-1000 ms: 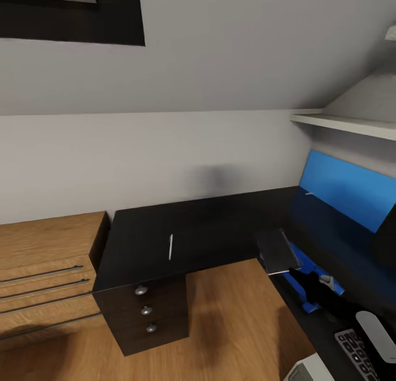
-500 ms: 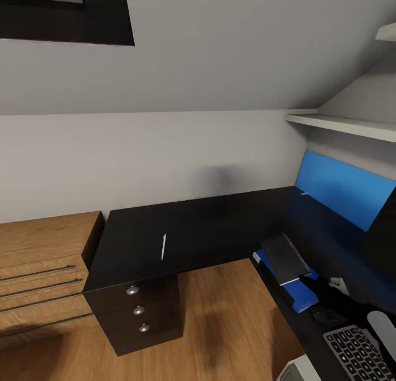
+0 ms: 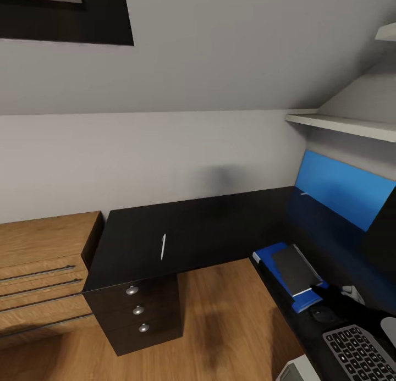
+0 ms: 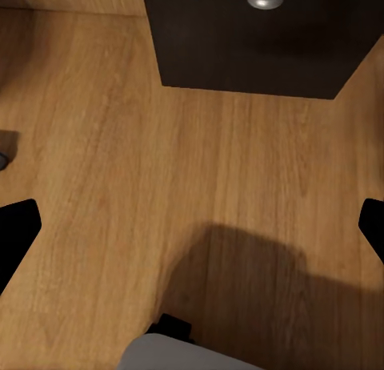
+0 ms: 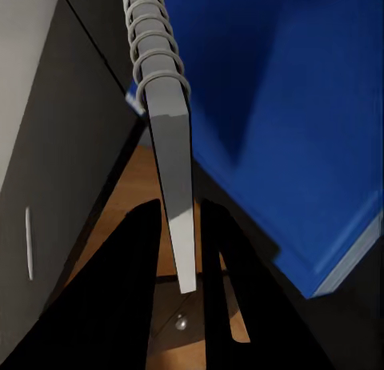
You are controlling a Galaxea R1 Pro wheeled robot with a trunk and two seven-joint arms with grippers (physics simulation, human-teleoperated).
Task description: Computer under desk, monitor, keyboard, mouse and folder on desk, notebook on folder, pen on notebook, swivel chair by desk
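Observation:
The grey spiral-bound notebook lies low over the blue folder on the right wing of the black desk. My right gripper is shut on the notebook's near corner. In the right wrist view the notebook stands edge-on between the two black fingers of the right gripper, with the folder behind it. The pale pen lies alone on the desk's left wing. The mouse and keyboard sit near the folder, and the monitor is at the right edge. My left gripper hangs open above the floor.
A light wooden drawer cabinet stands left of the desk's black drawer pedestal. The blue back panel and a white shelf are at the right. Wooden floor lies inside the L. A pale box corner shows at the bottom.
The right gripper has brought the notebook down and to the right, from tilted above the folder to nearly flat over it. The camera shifted slightly during the first half second.

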